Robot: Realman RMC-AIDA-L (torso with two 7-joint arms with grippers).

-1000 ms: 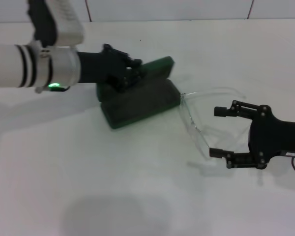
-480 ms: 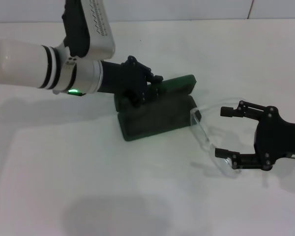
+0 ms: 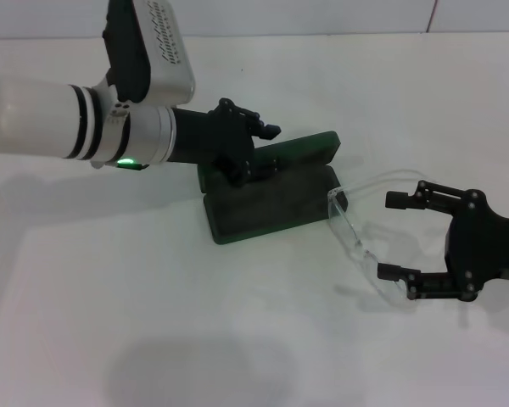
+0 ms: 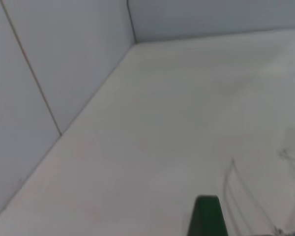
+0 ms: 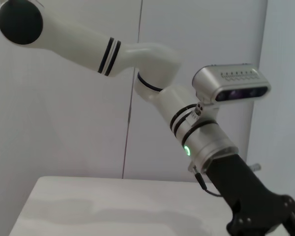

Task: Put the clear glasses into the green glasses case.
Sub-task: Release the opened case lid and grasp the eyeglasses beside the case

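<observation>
We find the clear glasses, a colourless, fully transparent plastic pair with one wraparound lens and thin clear arms, lying on the white matte table to the right of centre. One lens corner touches, or all but touches, the right end of the green glasses case, a dark green, hard, rounded-corner clamshell whose lid stands part-way up on the far side.

Our right gripper, black and skeletal, is at the right with its fingers spread wide apart over the near-right end of the glasses; one finger overlaps the lens edge in our view, though we cannot tell how high it is or whether it touches. Our left gripper reaches in from the far left onto the case at its lid. Its fingers look parted, with one tip above the lid, but we cannot tell whether they pinch the lid or only rest against it.

We judge the glasses to be very light, stiff at the lens and springy in the arms, and slick on this smooth table, so a sideways nudge would slide them rather than lift them. The sensible hold is across the lens frame near the bridge or brow bar, not on a thin arm, which would flex and let the pair swing. The case seems rigid and heavier, and its lid needs bracing if it is to stay open.
</observation>
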